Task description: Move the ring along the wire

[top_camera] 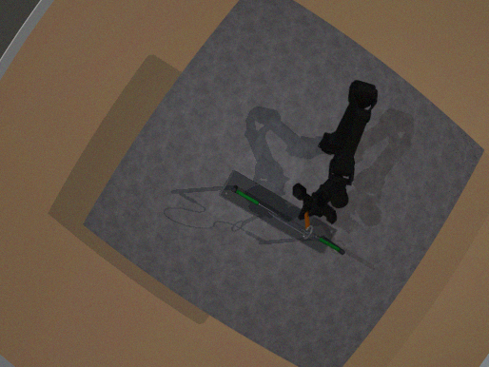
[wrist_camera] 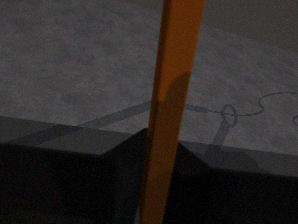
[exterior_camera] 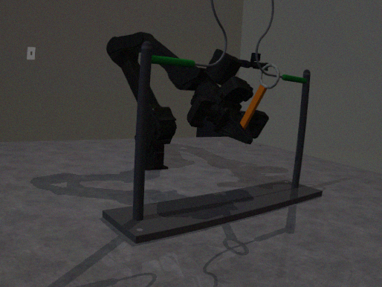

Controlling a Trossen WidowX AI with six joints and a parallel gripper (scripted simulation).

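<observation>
The pale ring (top_camera: 311, 231) (exterior_camera: 268, 88) is around the thin grey wire (exterior_camera: 225, 37), a little left of the right green part (top_camera: 330, 244) (exterior_camera: 293, 79) in the exterior view. The wire appears to pass through its opening; whether they touch cannot be told. The orange handle (top_camera: 307, 221) (exterior_camera: 253, 107) (wrist_camera: 181, 35) slants down from the ring to my gripper (top_camera: 305, 215) (exterior_camera: 244, 129) (wrist_camera: 153, 136), which is shut on its lower end, below the wire. The other green part (top_camera: 247, 196) (exterior_camera: 172, 61) is beside the left post (exterior_camera: 140, 130).
The right post (exterior_camera: 301, 130) and the left post stand on a dark base plate (exterior_camera: 178, 230). The wire rises out of the top of the exterior view in two places. My arm (top_camera: 352, 133) (exterior_camera: 130, 74) reaches in from behind the plate. Shadows lie on the grey mat (top_camera: 190, 266).
</observation>
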